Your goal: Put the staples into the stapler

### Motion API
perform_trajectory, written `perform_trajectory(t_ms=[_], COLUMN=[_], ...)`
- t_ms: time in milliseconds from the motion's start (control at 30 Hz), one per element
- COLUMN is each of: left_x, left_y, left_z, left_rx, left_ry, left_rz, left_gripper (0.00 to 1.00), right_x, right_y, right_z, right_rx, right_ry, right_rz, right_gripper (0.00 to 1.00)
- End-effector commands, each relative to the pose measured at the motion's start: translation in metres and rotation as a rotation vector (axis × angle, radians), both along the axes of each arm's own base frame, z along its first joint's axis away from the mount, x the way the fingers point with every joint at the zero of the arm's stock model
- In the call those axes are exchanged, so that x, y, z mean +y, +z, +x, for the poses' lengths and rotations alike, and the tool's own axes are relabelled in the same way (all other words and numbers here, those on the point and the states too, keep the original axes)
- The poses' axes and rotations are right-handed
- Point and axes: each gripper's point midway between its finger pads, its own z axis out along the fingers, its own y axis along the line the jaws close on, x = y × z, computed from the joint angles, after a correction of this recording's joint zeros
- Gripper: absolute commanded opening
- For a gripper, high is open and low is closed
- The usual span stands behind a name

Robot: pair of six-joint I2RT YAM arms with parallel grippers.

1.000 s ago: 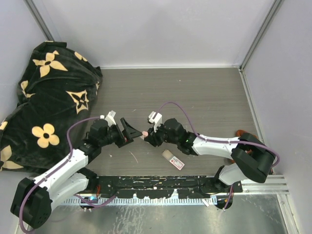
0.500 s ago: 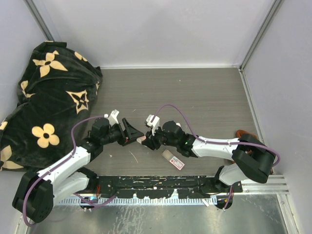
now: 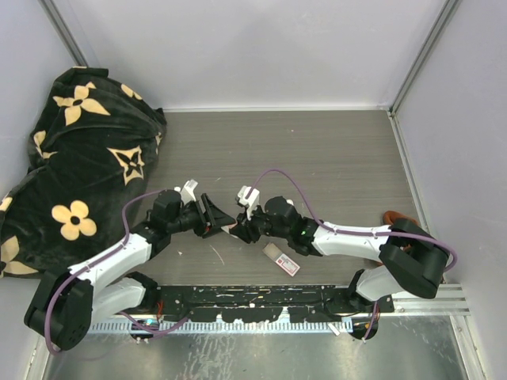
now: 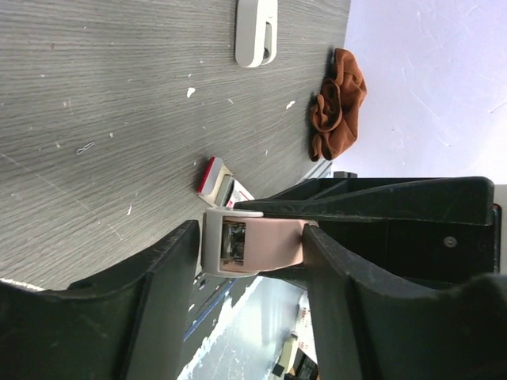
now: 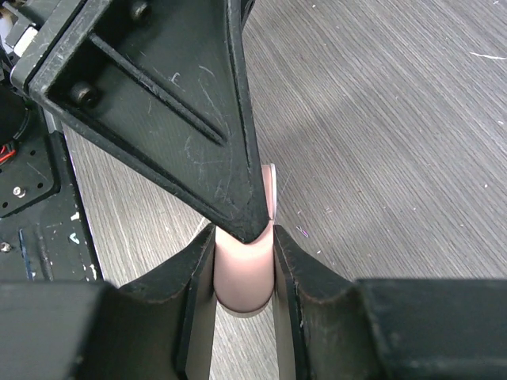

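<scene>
The table (image 3: 317,158) is grey with fine wood-grain streaks. The cloth (image 3: 71,150) is black, patterned with cream flowers and star shapes. The staple box (image 3: 282,259) carries a red-and-white label. The stapler (image 4: 265,245) is pale pink with a grey end, and the other stapler (image 4: 256,32) is white. The scrunchie (image 4: 337,103) is rust-brown. The left arm (image 3: 119,257) and right arm (image 3: 352,237) are white with black joints and purple cables (image 3: 289,178).
</scene>
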Motion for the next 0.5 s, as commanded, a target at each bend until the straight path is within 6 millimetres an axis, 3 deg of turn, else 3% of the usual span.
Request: perform_trajectory(t_ms=[0, 333, 467], left_x=[-0.009, -0.014, -0.015], left_y=[0.016, 0.021, 0.024], left_z=[0.001, 0.001, 0.001], left_rx=[-0.048, -0.038, -0.041], left_ry=[-0.036, -0.042, -0.040], left_rz=[-0.063, -0.120, -0.128], left_gripper=[0.53, 0.32, 0.21], right_x=[0.012, 0.014, 0.013], right_y=[0.053, 0.044, 0.039], right_z=[0.007, 0.010, 0.011], right_rx=[-0.098, -0.088, -0.074], right_ry=[-0.003, -0.011, -0.025], right_rz=[0.135, 0.118, 0.115], right_gripper=[0.01, 0.02, 0.29])
